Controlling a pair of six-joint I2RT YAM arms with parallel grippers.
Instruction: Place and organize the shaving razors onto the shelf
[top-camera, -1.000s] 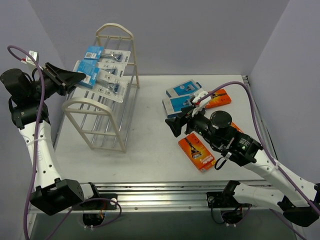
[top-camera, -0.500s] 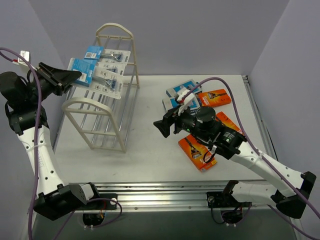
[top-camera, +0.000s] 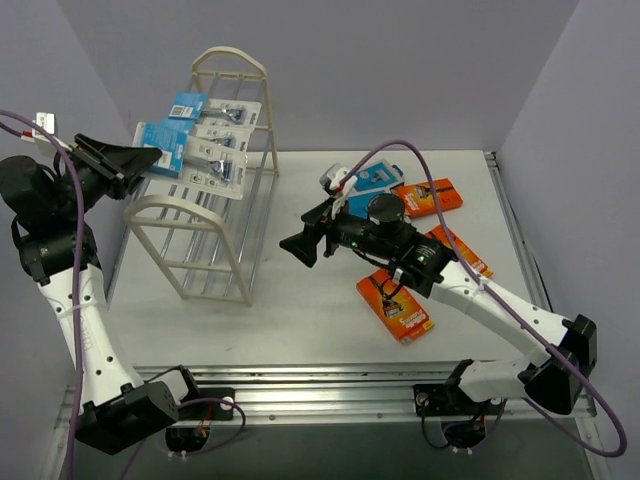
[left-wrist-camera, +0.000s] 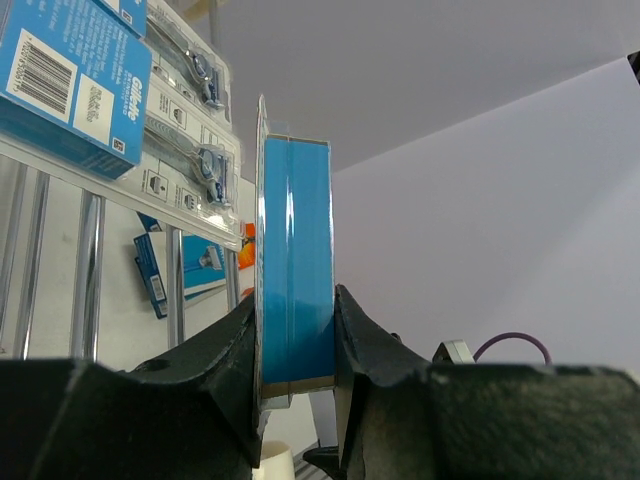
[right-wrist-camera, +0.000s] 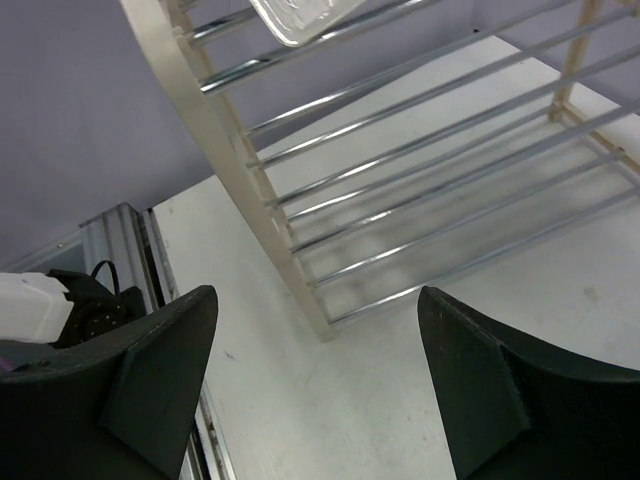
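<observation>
At the left end of the shelf (top-camera: 228, 62), my left fingers (left-wrist-camera: 215, 365) pinch a blue-headed pack (left-wrist-camera: 295, 250) edge-on, its long axis pointing out across the top rods (left-wrist-camera: 92, 270) where other packs (top-camera: 232, 113) lie. My right fingers (right-wrist-camera: 165, 370) hang spread and empty, nearer the shelf than the loose boxes (top-camera: 397, 305).

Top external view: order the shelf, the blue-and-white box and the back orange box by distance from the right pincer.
1. shelf, just left of the right pincer
2. blue-and-white box, back right
3. back orange box, farther right
</observation>
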